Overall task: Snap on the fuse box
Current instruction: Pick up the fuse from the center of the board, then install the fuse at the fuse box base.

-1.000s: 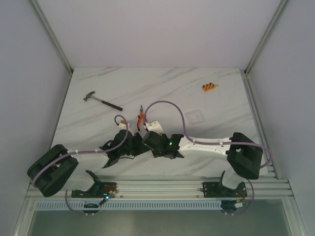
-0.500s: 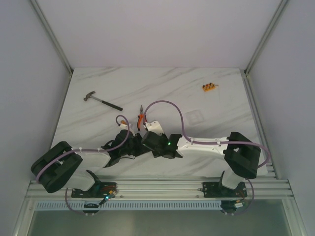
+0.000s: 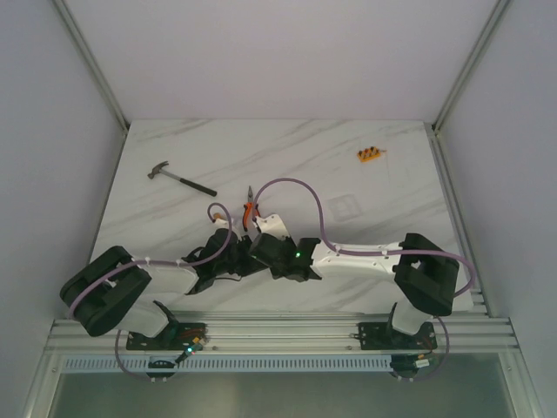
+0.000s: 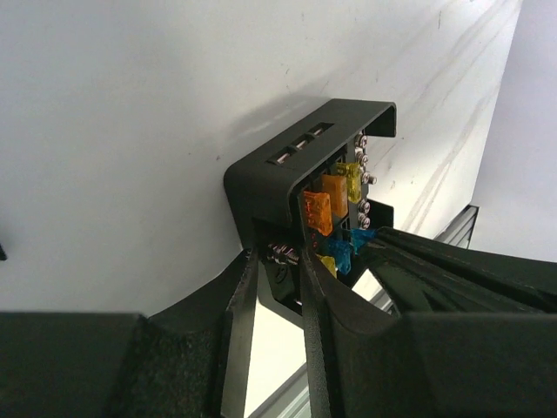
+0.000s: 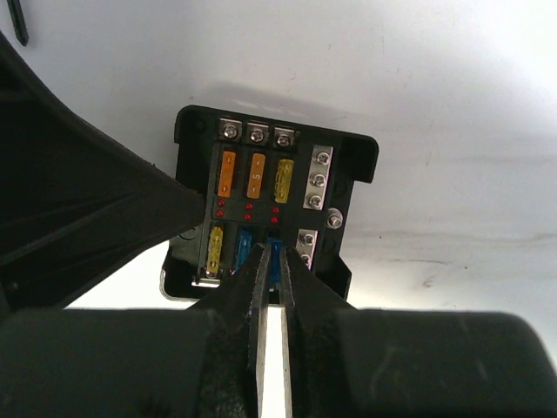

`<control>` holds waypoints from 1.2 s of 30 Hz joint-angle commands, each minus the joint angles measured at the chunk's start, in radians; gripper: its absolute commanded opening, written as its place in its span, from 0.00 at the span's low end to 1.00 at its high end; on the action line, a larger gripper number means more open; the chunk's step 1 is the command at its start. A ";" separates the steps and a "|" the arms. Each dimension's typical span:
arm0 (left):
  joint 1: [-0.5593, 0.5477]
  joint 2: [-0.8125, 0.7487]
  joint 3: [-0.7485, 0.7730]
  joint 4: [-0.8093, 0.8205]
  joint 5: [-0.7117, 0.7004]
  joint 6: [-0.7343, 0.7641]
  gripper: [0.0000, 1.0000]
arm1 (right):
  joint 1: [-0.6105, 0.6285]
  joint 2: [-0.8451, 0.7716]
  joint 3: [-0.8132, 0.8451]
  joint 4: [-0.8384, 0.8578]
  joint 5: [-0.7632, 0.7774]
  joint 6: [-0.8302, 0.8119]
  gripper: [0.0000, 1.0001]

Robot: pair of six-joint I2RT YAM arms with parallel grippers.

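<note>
— Nearest first: what is the left pincer (image 4: 277,261) doing?
— In its own camera it straddles the near wall of the fuse box (image 4: 287,165), one finger outside and the other over the fuses. I cannot tell whether it is clamped on that wall.
— And the right pincer (image 5: 272,257)?
— It is closed down to a thin slit, with a blue fuse (image 5: 276,246) caught between its tips in the lower row of the box.
— Where does the box sit?
— Flat on the white table (image 3: 287,148), at lower centre of the overhead frame, mostly hidden under the two wrists. Its top is uncovered. The upper row holds two orange fuses and a yellow one, the lower row a yellow and two blue, with silver screws along the right side.
— Farther back?
— Pliers (image 3: 250,212) with orange handles lie just above the wrists. A clear lid (image 3: 345,207) lies right of centre, well apart from the box. A hammer (image 3: 181,179) is at upper left, and an orange strip of fuses (image 3: 370,155) at upper right.
</note>
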 commanded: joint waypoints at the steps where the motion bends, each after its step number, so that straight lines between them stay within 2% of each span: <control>1: -0.008 0.037 0.012 -0.020 0.000 -0.011 0.33 | 0.012 0.018 0.028 0.026 0.039 0.007 0.00; 22: -0.008 0.035 0.011 -0.047 -0.015 -0.030 0.29 | 0.024 0.065 0.028 -0.049 0.042 0.047 0.00; 29: -0.008 0.020 0.002 -0.057 -0.027 -0.041 0.27 | 0.024 0.073 0.038 -0.070 0.002 0.109 0.11; 33: -0.007 0.018 -0.001 -0.056 -0.032 -0.044 0.26 | 0.024 0.057 0.045 -0.076 -0.006 0.159 0.25; 36: -0.008 0.017 -0.005 -0.052 -0.031 -0.047 0.25 | 0.023 0.052 0.046 -0.085 0.003 0.185 0.26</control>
